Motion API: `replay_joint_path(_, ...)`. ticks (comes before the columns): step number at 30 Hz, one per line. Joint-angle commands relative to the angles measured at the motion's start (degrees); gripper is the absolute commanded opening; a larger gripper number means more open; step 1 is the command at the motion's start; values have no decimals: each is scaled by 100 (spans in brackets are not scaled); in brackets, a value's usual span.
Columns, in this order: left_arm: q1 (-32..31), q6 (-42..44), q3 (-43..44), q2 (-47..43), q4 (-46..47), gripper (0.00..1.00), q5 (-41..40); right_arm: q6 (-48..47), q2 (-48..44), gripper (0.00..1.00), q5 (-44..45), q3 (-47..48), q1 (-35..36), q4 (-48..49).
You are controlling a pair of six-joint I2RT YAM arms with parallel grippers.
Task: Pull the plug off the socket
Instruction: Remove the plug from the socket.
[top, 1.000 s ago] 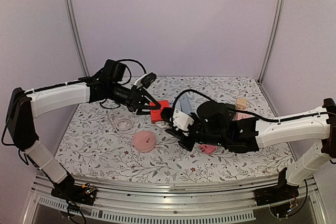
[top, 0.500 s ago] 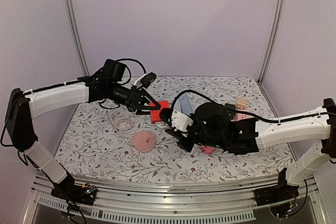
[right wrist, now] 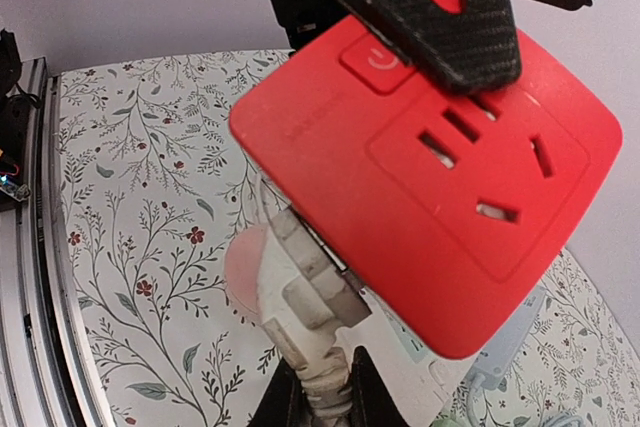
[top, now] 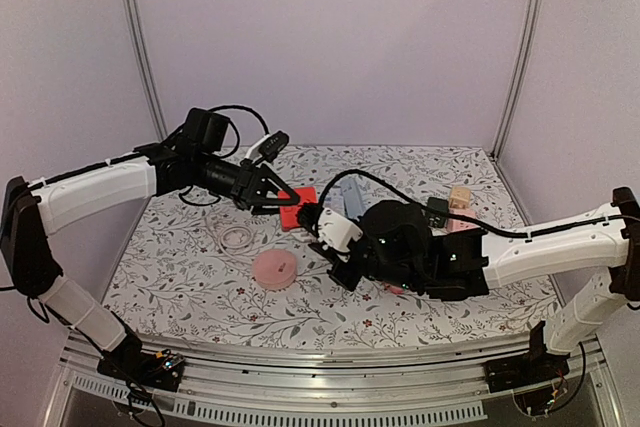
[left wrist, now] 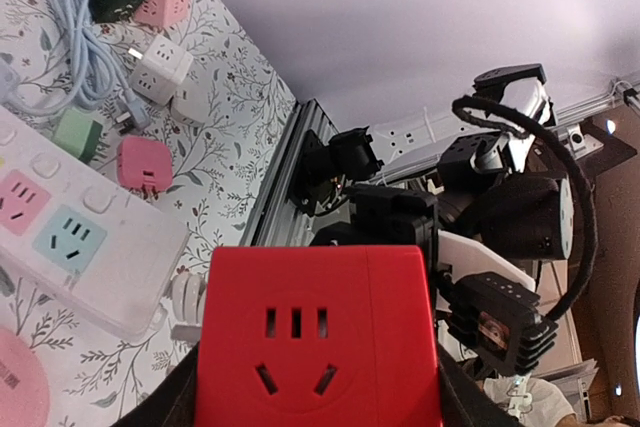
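Observation:
A red cube socket (top: 299, 209) hangs above the table's middle, with my left gripper (top: 280, 197) shut on it. In the left wrist view the socket (left wrist: 318, 347) fills the lower frame between the black fingers of that gripper (left wrist: 315, 392). A white plug (right wrist: 310, 287) sits in the socket's (right wrist: 430, 177) lower side, a thin strip of metal prong showing at the joint. My right gripper (right wrist: 325, 399) is shut on the plug's ribbed neck. From above, the right gripper (top: 318, 223) meets the socket from the right. The plug (left wrist: 185, 299) peeks out right of the cube.
A white power strip (left wrist: 70, 237) lies under the socket. A pink disc (top: 274, 269) and a clear ring (top: 237, 238) lie in front left. Small cube sockets (left wrist: 160, 67), a blue cable (left wrist: 80, 47) and pink (left wrist: 143, 162) and green (left wrist: 75, 132) adapters are scattered to the right.
Both arms have shifted slightly left together, carrying the socket and plug with them. Neither grip has changed.

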Motion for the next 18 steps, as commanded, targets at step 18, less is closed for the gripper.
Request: replay_joint_path(18, 294, 187, 72, -226, 593, 0, -406, 795, 122, 0, 196, 193, 368, 279)
